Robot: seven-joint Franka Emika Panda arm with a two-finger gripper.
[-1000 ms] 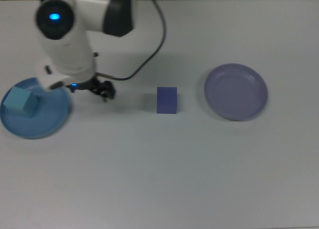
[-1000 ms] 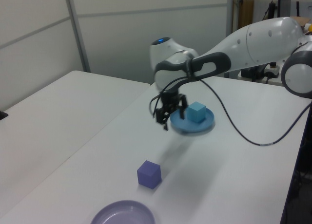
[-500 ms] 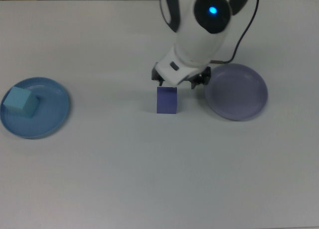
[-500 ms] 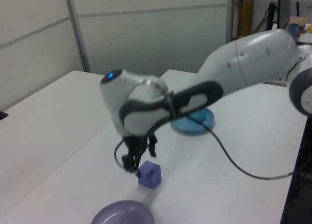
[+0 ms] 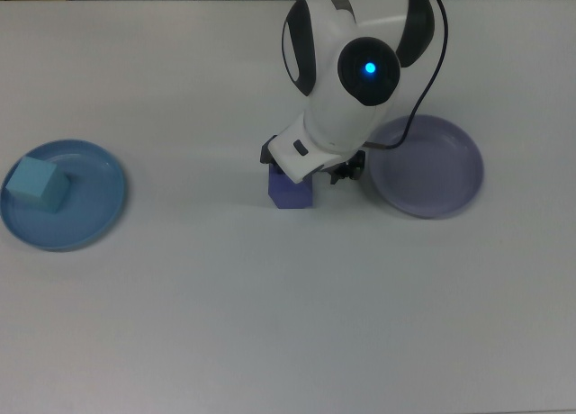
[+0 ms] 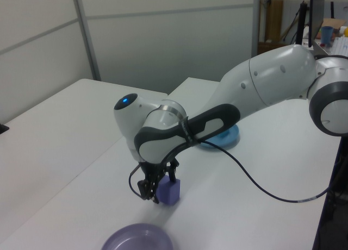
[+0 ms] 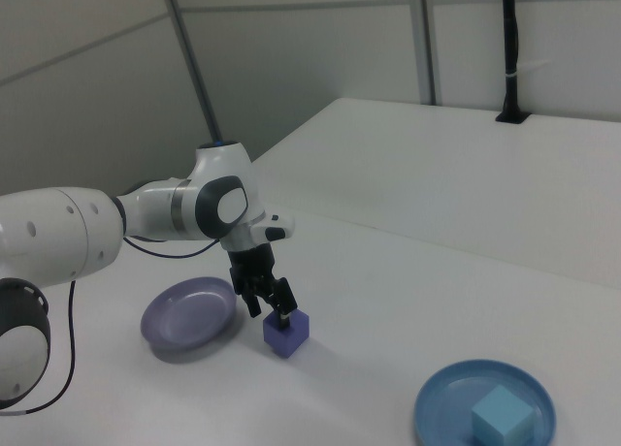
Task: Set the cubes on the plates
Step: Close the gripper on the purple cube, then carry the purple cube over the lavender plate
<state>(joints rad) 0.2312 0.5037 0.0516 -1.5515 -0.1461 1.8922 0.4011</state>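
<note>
The indigo cube [image 5: 288, 194] [image 6: 168, 192] [image 7: 287, 334] rests on the white table between the two plates. My gripper [image 6: 156, 186] [image 7: 271, 308] is down at it, open, with one finger over the cube's top and the other off to its side. In the top view the arm's wrist covers the gripper and part of the cube. The cyan cube [image 5: 38, 183] [image 7: 502, 414] sits on the blue plate [image 5: 94, 211] [image 7: 451, 398] at the top view's left. The lavender plate [image 5: 432, 171] [image 6: 136, 239] [image 7: 184, 315] lies bare just to the top view's right of the gripper.
The arm [image 6: 261, 87] reaches in from the top view's far edge, its black cable [image 6: 272, 190] looping above the table. The arm hides most of the blue plate [image 6: 227, 137] in the left view. A second white table [image 7: 466, 165] adjoins.
The arm swung from beside the blue plate to the indigo cube, then lowered so one finger is over its top. The cube has shifted slightly toward the top view's left.
</note>
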